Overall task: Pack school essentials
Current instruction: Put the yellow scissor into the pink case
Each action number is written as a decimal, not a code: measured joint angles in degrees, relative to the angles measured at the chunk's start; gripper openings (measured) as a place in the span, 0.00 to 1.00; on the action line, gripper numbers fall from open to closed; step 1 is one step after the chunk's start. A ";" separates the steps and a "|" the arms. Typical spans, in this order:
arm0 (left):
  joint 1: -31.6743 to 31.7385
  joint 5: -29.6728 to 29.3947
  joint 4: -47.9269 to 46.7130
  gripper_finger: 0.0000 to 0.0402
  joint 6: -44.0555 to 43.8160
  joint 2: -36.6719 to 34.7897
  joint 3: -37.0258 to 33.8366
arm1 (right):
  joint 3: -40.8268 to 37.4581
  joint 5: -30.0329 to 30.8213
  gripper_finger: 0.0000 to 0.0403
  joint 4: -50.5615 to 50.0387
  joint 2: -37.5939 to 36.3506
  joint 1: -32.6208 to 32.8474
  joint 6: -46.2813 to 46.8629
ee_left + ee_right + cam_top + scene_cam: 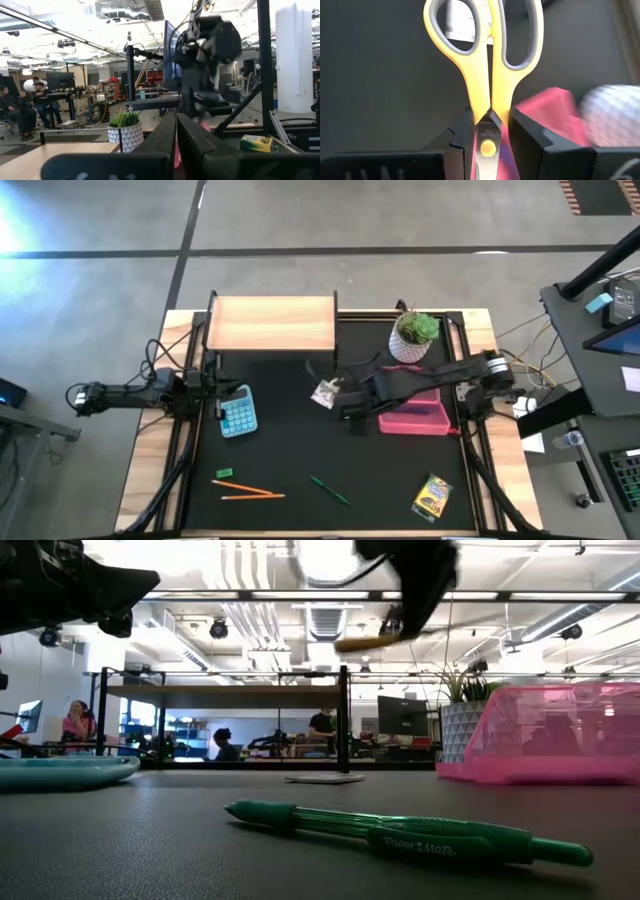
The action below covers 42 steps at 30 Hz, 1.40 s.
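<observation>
1. We see the right gripper (490,132) clamped on the yellow-handled scissors (487,55) at the pivot, handles pointing away from the wrist — held in the air above the table's middle, next to the pink box (413,418).
2. The white card (324,393) lies on the black mat (300,440) just beside that gripper.
3. We find the left gripper (176,145) at the table's left edge, fingers pressed together, holding nothing.
4. Near the front edge lie the green eraser (223,473), orange pencils (248,492), green pen (400,830) and crayon box (432,494) — well apart from the potted plant (414,337) and teal calculator (237,413)
</observation>
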 joint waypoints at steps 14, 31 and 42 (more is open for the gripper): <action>0.01 0.00 0.00 0.00 0.00 0.01 0.00 | -23.23 0.71 0.23 -4.96 -21.56 2.36 5.56; 0.00 0.00 0.01 0.00 0.02 0.01 0.00 | -51.49 -6.58 0.23 15.91 -33.48 2.10 1.53; 0.00 0.00 0.02 0.00 0.01 -0.01 0.00 | -55.92 -6.52 0.23 24.18 -33.07 2.06 -0.42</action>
